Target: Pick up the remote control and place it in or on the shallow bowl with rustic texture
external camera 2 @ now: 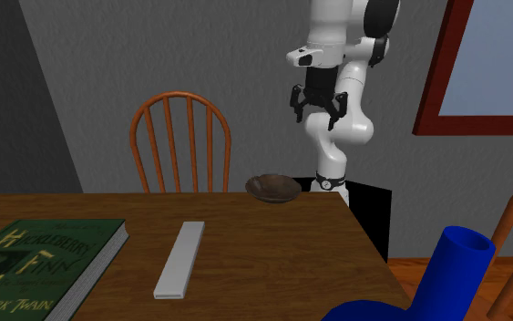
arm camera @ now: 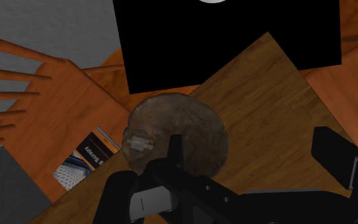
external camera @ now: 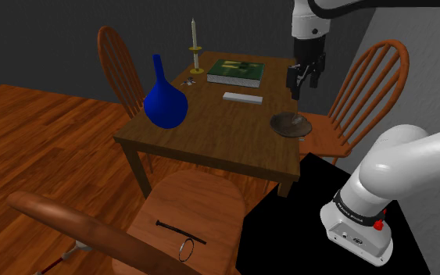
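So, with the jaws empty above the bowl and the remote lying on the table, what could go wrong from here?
The shallow brown rough bowl sits near the wooden table's corner; a bump might push it off.
The long flat pale grey remote control looks about as long as the bowl is wide, so it may rest tilted and slide out.
The green hardcover book lies beside the remote; the open jaws might knock it while descending.

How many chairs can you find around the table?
3. The far chair stands behind the vase; the side chair is by the bowl; the near chair is closest to the shoulder camera. Others may be hidden out of frame.
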Motion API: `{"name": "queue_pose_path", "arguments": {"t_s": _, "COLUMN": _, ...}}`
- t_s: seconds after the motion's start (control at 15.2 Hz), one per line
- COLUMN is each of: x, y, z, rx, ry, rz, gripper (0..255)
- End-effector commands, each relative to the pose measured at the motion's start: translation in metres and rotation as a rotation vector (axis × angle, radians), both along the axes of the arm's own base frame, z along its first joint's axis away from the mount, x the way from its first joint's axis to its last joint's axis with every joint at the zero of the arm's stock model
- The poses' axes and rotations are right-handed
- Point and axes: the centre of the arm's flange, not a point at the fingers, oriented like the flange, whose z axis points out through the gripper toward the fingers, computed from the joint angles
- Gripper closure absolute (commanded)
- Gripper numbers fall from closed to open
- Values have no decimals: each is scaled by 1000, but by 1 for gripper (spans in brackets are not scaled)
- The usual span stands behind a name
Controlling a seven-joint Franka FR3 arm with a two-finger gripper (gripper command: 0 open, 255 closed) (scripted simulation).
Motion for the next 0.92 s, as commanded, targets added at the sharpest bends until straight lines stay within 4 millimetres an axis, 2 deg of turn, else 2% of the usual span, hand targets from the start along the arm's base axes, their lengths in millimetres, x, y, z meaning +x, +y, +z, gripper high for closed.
{"name": "queue_pose_path", "arguments": {"t_s": 0.0, "x": 0, "y": 0, "z": 0, "rx": 0, "ry": 0, "rz": 0, "gripper": 0}}
{"name": "queue_pose_path", "arguments": {"t_s": 0.86, "x": 116, "y": -87, "z": -77, "rx": 39, "ry": -59, "rz": 168, "gripper": 0}}
